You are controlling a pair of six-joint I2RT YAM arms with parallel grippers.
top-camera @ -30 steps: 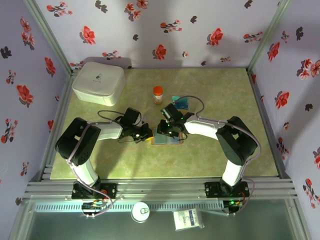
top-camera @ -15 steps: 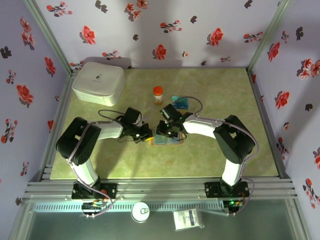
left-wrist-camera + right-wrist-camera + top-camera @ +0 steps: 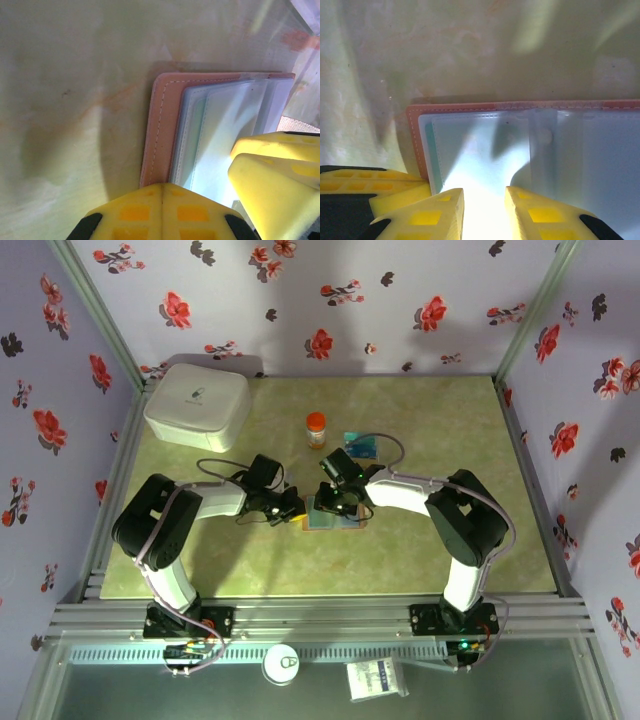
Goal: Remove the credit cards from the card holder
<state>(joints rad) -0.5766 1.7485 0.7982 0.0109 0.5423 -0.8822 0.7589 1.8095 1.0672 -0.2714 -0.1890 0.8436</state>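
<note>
The reddish-brown leather-like card holder is laid open flat at mid-table, its pale grey-blue clear sleeves turned up. Its left edge is met by the left gripper, whose jaws are closed together with nothing between. The right gripper is set over the sleeves, jaws narrowly apart; whether anything is pinched cannot be told. A small teal card and an orange-capped bottle are seen behind.

Glare inside my right claw blots out only a patch of the reddish-brown leather card holder; I can't read any grip.
</note>
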